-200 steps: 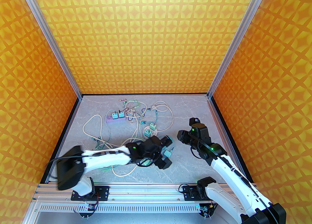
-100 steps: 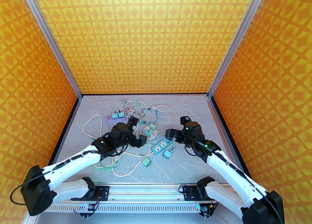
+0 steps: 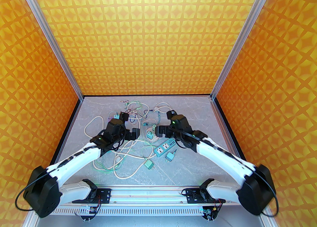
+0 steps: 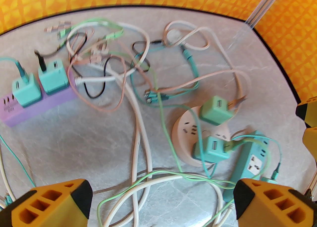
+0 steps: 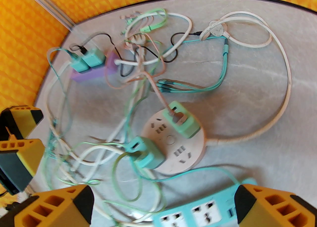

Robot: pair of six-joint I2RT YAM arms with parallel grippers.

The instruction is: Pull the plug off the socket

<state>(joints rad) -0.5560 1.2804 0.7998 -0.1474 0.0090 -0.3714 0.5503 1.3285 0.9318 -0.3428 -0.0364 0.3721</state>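
A round pinkish socket (image 5: 171,140) (image 4: 184,132) (image 3: 148,130) lies mid-table with two teal plugs in it, one (image 5: 184,122) (image 4: 216,109) on its far side and one (image 5: 146,153) (image 4: 210,147) (image 3: 150,135) nearer. My right gripper (image 5: 163,206) (image 3: 164,122) hovers open just right of this socket, nothing between its fingers. Left of the socket and above the cables, my left gripper (image 4: 161,203) (image 3: 129,125) is open and empty too. A purple power strip (image 4: 44,104) (image 5: 94,72) (image 3: 110,119) at the back left holds two more teal plugs (image 4: 39,82).
A teal power strip (image 3: 164,147) (image 4: 250,156) (image 5: 198,215) lies with nothing plugged in, just in front of the round socket. Two loose teal plugs (image 3: 170,156) (image 3: 148,164) rest nearer the front. Tangled white, green and pink cables (image 3: 123,151) sprawl over the left and back of the table.
My left arm has swung from the front centre back and left, uncovering the teal strip and loose plugs. My right arm has reached left and further back, up to the round socket.
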